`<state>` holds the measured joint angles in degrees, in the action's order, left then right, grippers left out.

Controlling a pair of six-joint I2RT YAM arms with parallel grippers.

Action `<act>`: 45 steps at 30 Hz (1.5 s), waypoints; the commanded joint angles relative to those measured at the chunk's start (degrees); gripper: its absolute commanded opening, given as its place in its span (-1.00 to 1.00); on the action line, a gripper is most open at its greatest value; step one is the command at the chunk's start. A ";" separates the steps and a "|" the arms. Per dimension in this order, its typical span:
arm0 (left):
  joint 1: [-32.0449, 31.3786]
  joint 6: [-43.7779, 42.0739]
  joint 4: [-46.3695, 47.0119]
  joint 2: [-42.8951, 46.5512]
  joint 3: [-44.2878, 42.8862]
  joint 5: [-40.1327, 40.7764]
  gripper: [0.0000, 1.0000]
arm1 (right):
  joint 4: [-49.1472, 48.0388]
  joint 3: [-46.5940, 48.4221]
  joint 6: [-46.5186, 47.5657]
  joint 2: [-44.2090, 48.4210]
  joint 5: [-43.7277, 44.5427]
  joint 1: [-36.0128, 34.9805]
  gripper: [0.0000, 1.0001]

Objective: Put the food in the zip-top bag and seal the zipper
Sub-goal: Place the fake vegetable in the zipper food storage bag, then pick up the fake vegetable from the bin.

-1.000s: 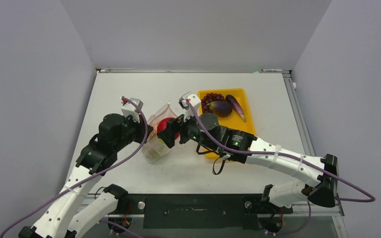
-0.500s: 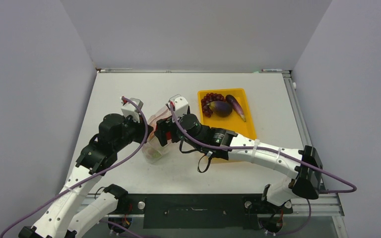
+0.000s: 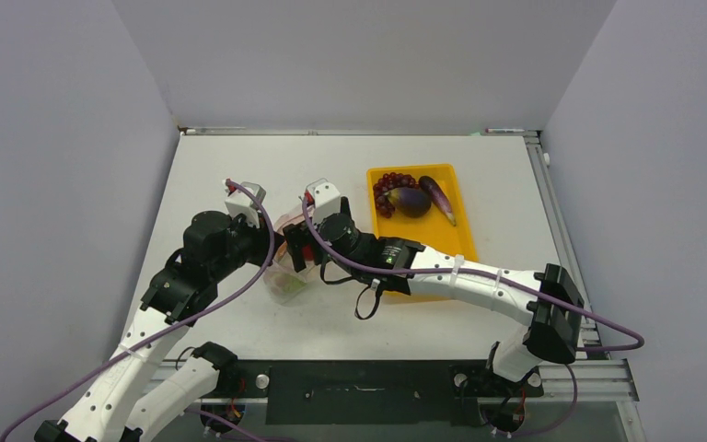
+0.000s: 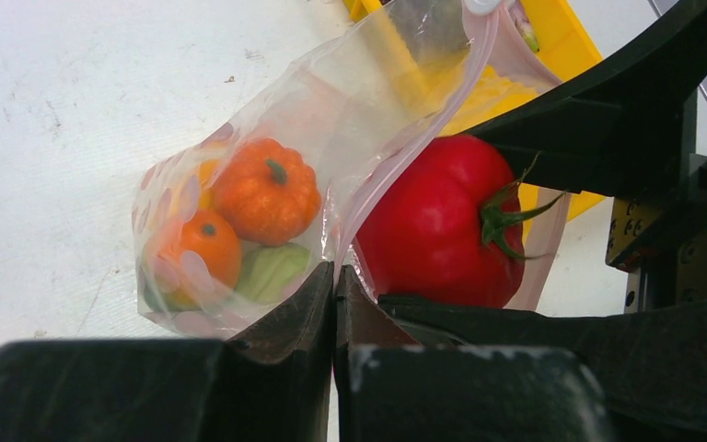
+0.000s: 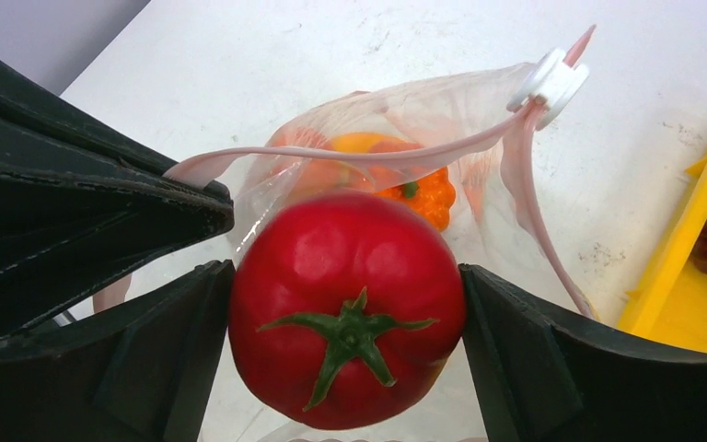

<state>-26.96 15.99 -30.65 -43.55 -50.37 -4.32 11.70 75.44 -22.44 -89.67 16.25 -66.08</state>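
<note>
The clear zip-top bag [image 4: 239, 166] lies on the table with an orange pumpkin [image 4: 265, 189], an orange [image 4: 198, 253] and a green fruit [image 4: 272, 272] inside. My left gripper [image 4: 334, 276] is shut on the bag's mouth edge and holds it up. The pink zipper [image 5: 377, 155] arcs over the open mouth, with its white slider [image 5: 552, 81] at the far end. A red tomato [image 5: 345, 299] sits between my right gripper's [image 5: 345, 276] fingers, touching both, just inside the bag mouth. From above, both grippers meet at the bag [image 3: 285, 281].
The yellow tray [image 3: 456, 238] stands right of the bag, partly under my right arm. It holds a dark red grape bunch [image 3: 388, 184], a round purple eggplant [image 3: 412, 201] and a long eggplant [image 3: 437, 196]. White table stretches around it.
My right arm has moved down and slightly left, lowering the tomato at the bag's mouth. The left gripper has kept its hold on the bag edge.
</note>
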 commanded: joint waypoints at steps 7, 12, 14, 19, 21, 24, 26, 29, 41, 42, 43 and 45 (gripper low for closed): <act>-0.29 -0.52 0.84 0.44 -0.61 0.10 -1.00 | -1.75 2.96 0.80 1.33 0.29 -0.27 0.91; -0.29 -0.59 0.80 0.40 -0.60 0.18 -1.00 | -2.01 2.30 0.32 3.15 -0.53 -0.25 0.86; -0.29 -0.61 0.80 0.41 -0.61 0.19 -1.00 | -2.30 1.73 0.16 4.38 -0.52 -0.22 0.86; -0.29 -0.61 0.77 0.48 -0.57 0.27 -1.00 | -2.51 0.16 -0.13 8.00 -0.13 -0.27 0.86; -0.29 -0.61 0.84 0.35 -0.48 0.27 -1.00 | -2.45 -0.46 -0.17 9.88 0.40 -0.26 0.85; -0.36 -0.53 0.85 -0.14 -0.49 0.32 -1.00 | -2.17 -1.55 -0.89 12.86 1.10 -0.27 0.86; -0.58 -0.60 0.72 -0.30 -0.52 0.80 -1.00 | -1.72 -2.12 -1.11 14.85 1.78 -0.27 0.86; -1.02 -0.61 0.81 -0.35 -0.35 1.58 -1.00 | -0.43 -3.10 -0.93 17.41 3.78 -0.26 0.86; -1.85 -1.46 0.82 -1.09 -0.10 3.60 -1.00 | 6.56 -6.65 0.98 23.51 13.19 1.10 0.85; -1.86 -1.48 0.78 -1.15 -0.06 3.63 -1.00 | 7.16 -6.82 1.07 23.63 13.41 1.62 0.84; -1.85 -1.49 0.77 -1.30 -0.06 3.74 -1.00 | 7.56 -7.13 1.29 23.78 13.49 2.18 0.84; -1.86 -1.57 0.72 -1.57 -0.07 3.81 -1.00 | 8.62 -7.60 1.22 23.84 13.69 3.44 0.84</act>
<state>-28.47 15.35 -30.70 -44.75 -50.37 -1.50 17.69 68.73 -22.04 -67.26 26.59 -64.75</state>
